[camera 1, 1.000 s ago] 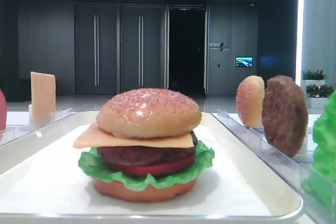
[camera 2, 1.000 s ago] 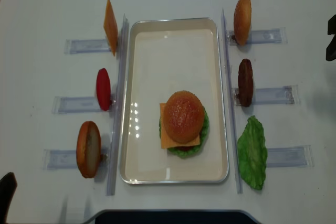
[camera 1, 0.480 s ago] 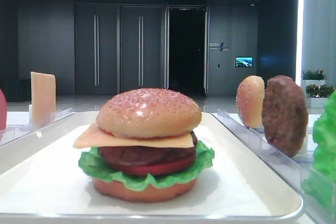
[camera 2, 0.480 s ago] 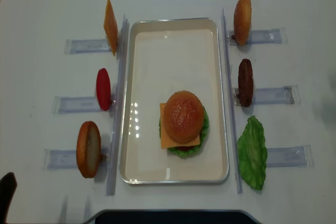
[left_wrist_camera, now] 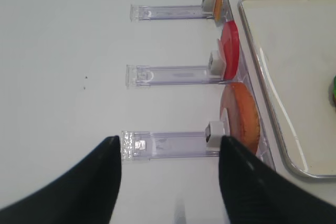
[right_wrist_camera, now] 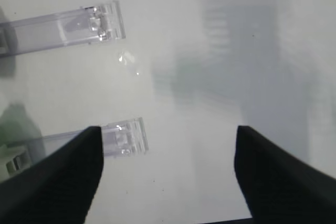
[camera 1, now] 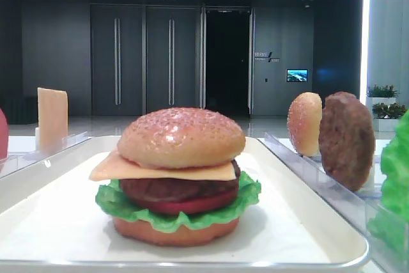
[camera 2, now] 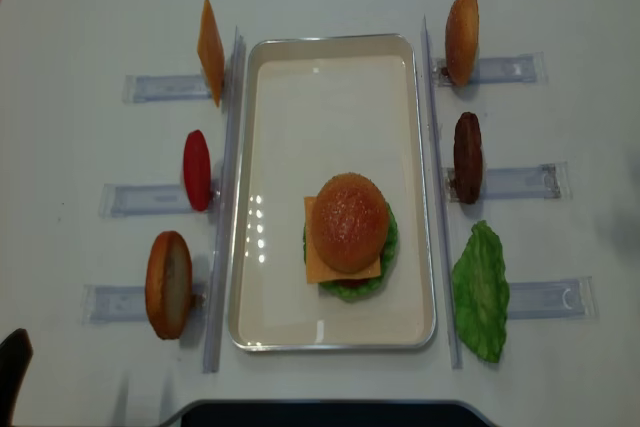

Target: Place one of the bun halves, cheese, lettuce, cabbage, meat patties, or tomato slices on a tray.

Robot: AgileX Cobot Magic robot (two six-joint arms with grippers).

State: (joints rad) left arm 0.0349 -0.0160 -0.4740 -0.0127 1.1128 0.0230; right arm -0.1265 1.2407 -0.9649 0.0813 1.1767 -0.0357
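On the white tray stands a stacked burger: sesame bun top over cheese, patty, tomato slice, lettuce and bun bottom. Left of the tray, a cheese slice, a tomato slice and a bun half stand in racks. On the right are a bun half, a meat patty and a lettuce leaf. My left gripper is open and empty over the table, left of the bun half. My right gripper is open and empty above bare table.
Clear plastic racks lie along both sides of the tray; two of their ends show under my right gripper, with a bit of green at the left edge. The tray's far half holds nothing.
A dark part of the right arm at the right edge of the overhead view has left the picture. The burger and the racked pieces have not moved.
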